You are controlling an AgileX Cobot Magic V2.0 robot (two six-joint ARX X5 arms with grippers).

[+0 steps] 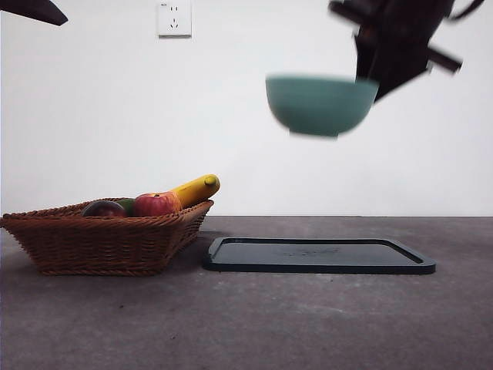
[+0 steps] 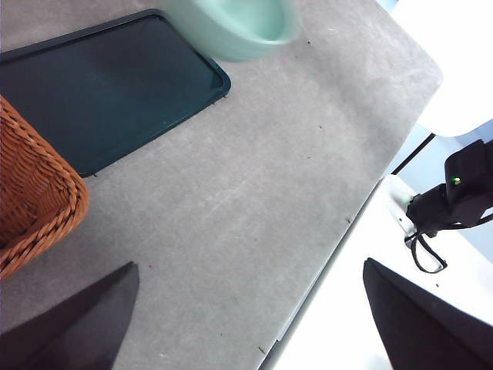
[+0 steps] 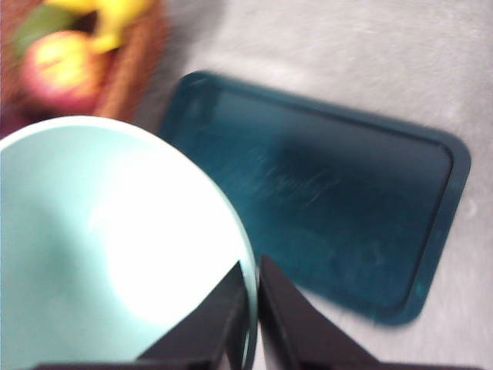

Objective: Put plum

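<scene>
The dark maroon plum [image 1: 103, 208] lies in the wicker basket [image 1: 108, 239] at the left, beside a red-yellow apple [image 1: 157, 203], a green fruit [image 1: 127, 205] and a banana [image 1: 196, 189]. My right gripper [image 3: 254, 287] is shut on the rim of a teal bowl [image 1: 320, 104] and holds it high in the air above the dark tray [image 1: 317, 256]. The bowl [image 3: 108, 247] fills the lower left of the right wrist view and also shows in the left wrist view [image 2: 239, 27]. My left gripper [image 2: 246, 324] is open and empty, over bare table away from the basket.
The tray [image 3: 323, 193] lies flat on the grey table right of the basket [image 2: 35, 193]. The table's edge [image 2: 339, 231] runs near the left gripper. A wall socket [image 1: 174, 18] is on the white wall behind.
</scene>
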